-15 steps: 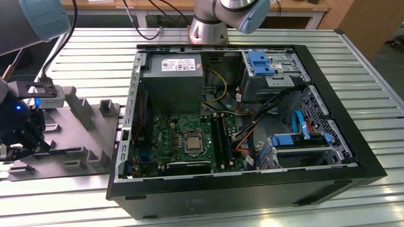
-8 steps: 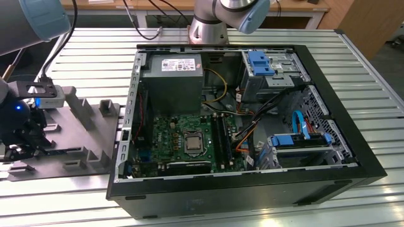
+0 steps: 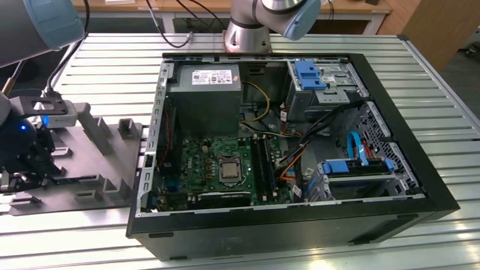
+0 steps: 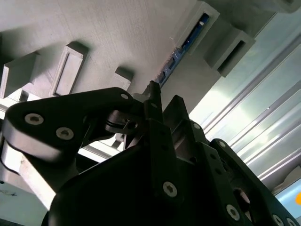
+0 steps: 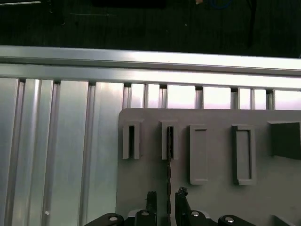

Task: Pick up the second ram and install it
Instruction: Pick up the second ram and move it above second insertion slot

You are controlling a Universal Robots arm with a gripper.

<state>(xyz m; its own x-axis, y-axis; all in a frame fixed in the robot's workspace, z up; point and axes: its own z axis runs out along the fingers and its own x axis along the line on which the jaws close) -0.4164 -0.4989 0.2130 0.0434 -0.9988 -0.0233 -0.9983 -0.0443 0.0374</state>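
The second ram [image 5: 169, 162] stands on edge in a slot of the grey holder plate [image 5: 211, 197], seen edge-on as a thin dark strip. Its blue board with chips [image 4: 187, 40] runs between two grey holder blocks in the second wrist view. My gripper [image 5: 166, 201] is low over the plate, open, with one black finger [image 5: 151, 200] on each side of the stick and a small gap to it. The fingertips [image 4: 153, 92] sit near the stick's middle. In the exterior view my gripper [image 3: 22, 169] hangs over the holder plate [image 3: 98, 169] at the exterior view's left.
An open black computer case [image 3: 300, 225] lies to the exterior view's right of the plate, with a green motherboard [image 3: 202, 163], long black memory slots [image 3: 262, 163], a grey power supply [image 3: 206, 95] and blue drive clips [image 3: 309, 76]. The ribbed metal table [image 5: 56, 155] surrounds everything.
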